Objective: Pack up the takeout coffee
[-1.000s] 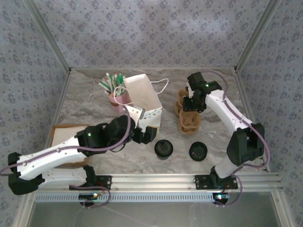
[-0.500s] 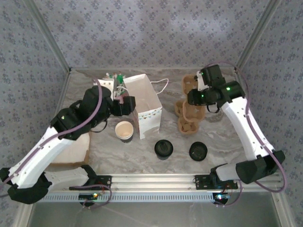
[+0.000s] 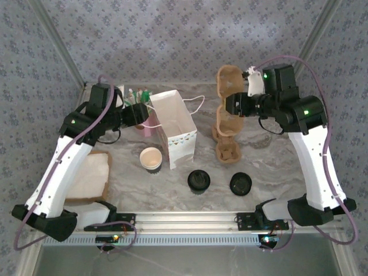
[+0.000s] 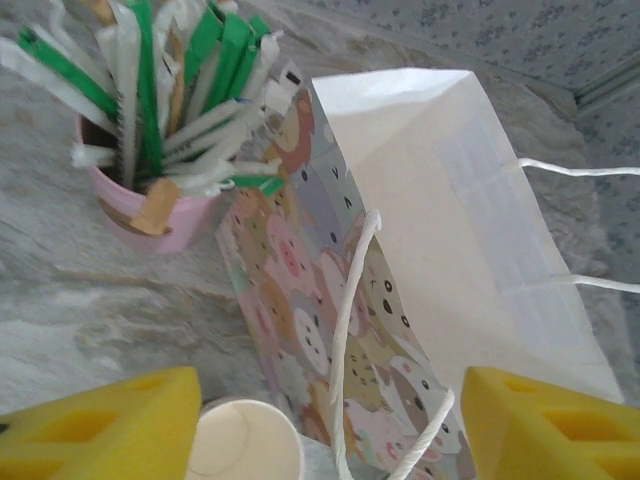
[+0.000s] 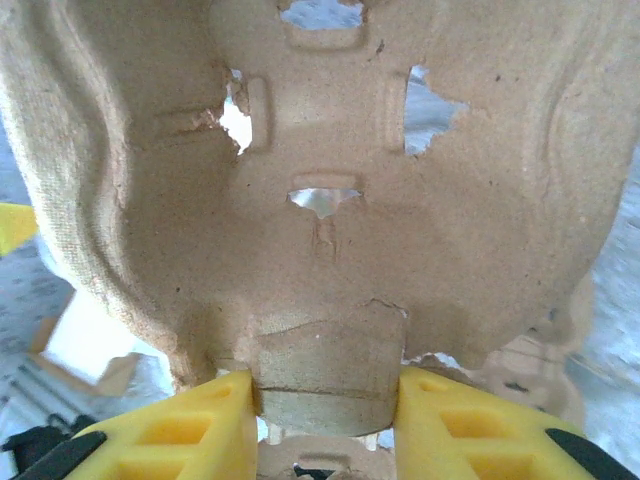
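Observation:
The takeout coffee cup (image 3: 151, 158) stands open and upright on the marble table, cream inside, just left of the paper bag (image 3: 175, 123); its rim shows low in the left wrist view (image 4: 245, 445). Two round black lids (image 3: 198, 181) (image 3: 240, 184) lie near the front. My left gripper (image 3: 142, 113) (image 4: 325, 440) hangs open above the cup, near the pink cup, holding nothing. My right gripper (image 3: 234, 104) (image 5: 325, 400) is shut on a brown cup carrier (image 3: 228, 86) (image 5: 330, 200), held upright in the air.
A pink cup of straws and sticks (image 3: 144, 118) (image 4: 150, 210) stands left of the bag (image 4: 420, 230), whose string handles hang loose. Another cup carrier (image 3: 229, 146) rests on the table at centre right. A brown tray with white paper (image 3: 86, 178) lies at the left.
My left gripper has let go of the cup and moved back and up toward the pink cup, its jaws narrowing. My right arm has lifted the cup carrier off the stack.

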Controlling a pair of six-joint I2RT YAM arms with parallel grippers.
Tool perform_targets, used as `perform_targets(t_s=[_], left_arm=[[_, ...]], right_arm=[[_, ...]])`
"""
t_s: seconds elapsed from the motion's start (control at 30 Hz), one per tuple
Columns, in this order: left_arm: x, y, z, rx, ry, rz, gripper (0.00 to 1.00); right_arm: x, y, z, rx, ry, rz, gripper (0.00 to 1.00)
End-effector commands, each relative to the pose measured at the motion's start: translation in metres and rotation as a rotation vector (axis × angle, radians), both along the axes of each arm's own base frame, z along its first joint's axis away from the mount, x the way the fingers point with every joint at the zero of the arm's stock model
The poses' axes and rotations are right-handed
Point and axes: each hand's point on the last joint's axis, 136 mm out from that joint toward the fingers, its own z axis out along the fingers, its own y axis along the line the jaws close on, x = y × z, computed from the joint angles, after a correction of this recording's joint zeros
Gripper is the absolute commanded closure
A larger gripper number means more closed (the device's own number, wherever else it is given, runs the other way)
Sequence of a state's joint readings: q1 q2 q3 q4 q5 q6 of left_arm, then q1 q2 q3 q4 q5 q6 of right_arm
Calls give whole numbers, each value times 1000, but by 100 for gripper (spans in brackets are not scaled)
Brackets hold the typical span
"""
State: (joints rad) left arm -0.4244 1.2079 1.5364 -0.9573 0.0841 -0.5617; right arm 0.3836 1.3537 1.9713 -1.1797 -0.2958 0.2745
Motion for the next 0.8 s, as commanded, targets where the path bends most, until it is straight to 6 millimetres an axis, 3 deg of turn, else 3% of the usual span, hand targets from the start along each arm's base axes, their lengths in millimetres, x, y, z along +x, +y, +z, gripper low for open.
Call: perform_targets(t_s=[0.0,0.17,0.4,0.77], left_arm=[[-5,-15,-1,-94,29,-79,39],[-7,-14,-12,-107,53,-89,50],[-10,-13,-20,-119,69,-106,54],[-19,-15,-20,-127,54,-148,54]], right_arm=[[-9,26,14,91,32,97,62],[-7,58,30,168,39,189,62],[1,102,41,247,60,289,62],[27,155,16,233,128,334,64]])
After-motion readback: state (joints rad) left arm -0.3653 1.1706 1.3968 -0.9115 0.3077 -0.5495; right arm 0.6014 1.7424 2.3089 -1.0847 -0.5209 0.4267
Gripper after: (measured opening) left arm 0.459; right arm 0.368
